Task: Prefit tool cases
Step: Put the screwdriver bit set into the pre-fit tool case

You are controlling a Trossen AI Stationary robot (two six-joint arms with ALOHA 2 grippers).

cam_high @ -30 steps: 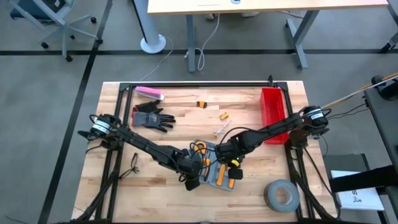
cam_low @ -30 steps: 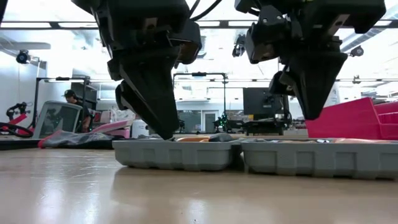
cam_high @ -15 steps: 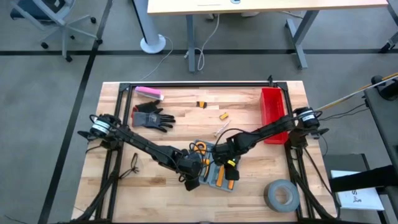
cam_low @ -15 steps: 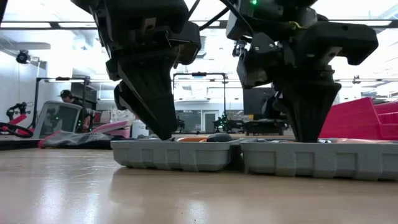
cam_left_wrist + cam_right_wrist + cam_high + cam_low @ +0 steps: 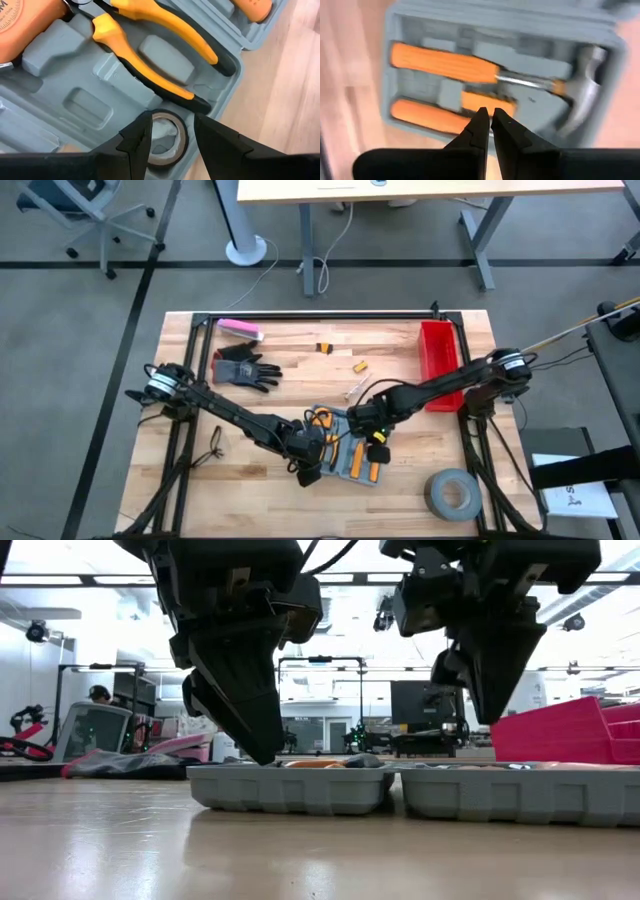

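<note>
We see the tool case (image 5: 345, 452) lying open and flat near the front middle of the table (image 5: 260, 480), its two grey trays side by side in the low view. The left end effector (image 5: 262, 752) is down at the left tray, fingers spread part-way, and in its wrist view a small roll of tape (image 5: 167, 142) sits in a round slot between the two fingers (image 5: 135, 137); whether they touch it we cannot tell. Just beyond lie yellow-handled pliers (image 5: 155, 60) in their moulded slot. The right end effector (image 5: 490, 712) hangs above the right tray, clear of it, fingers pressed together and holding nothing. Below it we see an orange-handled screwdriver, a short flat orange piece and a hammer (image 5: 582, 97) seated in the tray. Around the table: a black glove (image 5: 243, 368) toward the back left, a pink block (image 5: 240, 329) behind it, a red bin (image 5: 437, 358) at the right edge and a big grey tape roll (image 5: 452, 492) at the front right corner. A few small loose parts lie on the wood near the back middle. Beyond the table we look into a bright workshop, with a person (image 5: 98, 694) seated far off at the left.
</note>
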